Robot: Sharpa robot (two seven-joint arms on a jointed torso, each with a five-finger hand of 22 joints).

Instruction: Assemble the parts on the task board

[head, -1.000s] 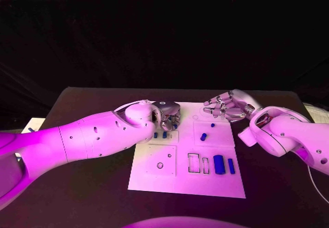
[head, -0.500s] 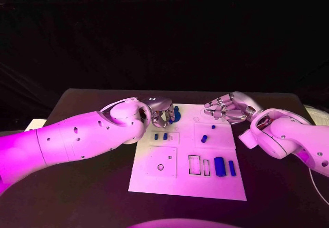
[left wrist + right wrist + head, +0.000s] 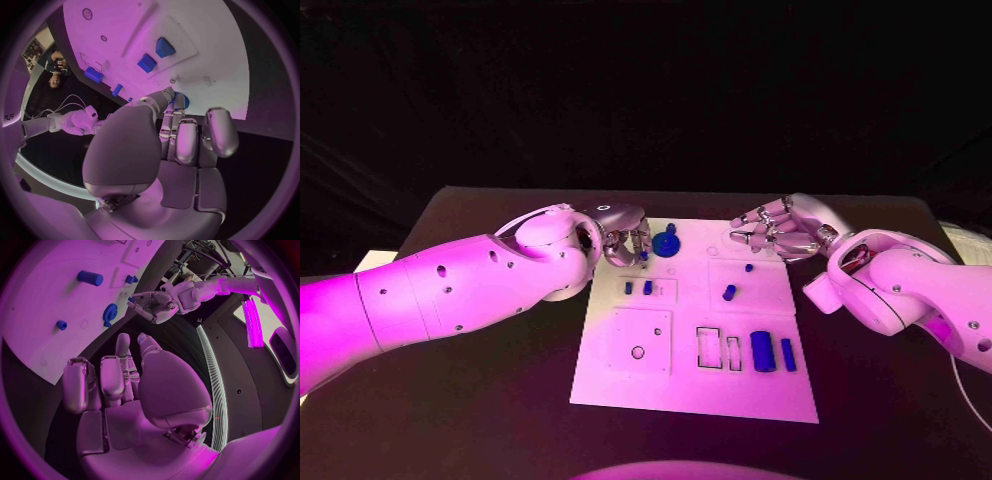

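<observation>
Left hand (image 3: 623, 236) sits at the board's (image 3: 692, 390) far left corner, fingers curled in, gripping a small blue part; the round blue part (image 3: 666, 243) lies on the board just beside its fingertips (image 3: 177, 102), apart from them; right hand (image 3: 780, 226) hangs over the far right corner, fingers curled and empty, well clear of that part; other blue parts (image 3: 762, 346) lie nearer on the board.

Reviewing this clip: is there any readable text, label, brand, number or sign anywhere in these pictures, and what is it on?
None can be read.
The task board carries outlines and holes but no legible lettering in the head view.
A few pale marks sit at the rim of the left wrist view, too small and cut off to read.
The left hand and right hand show no markings.
</observation>
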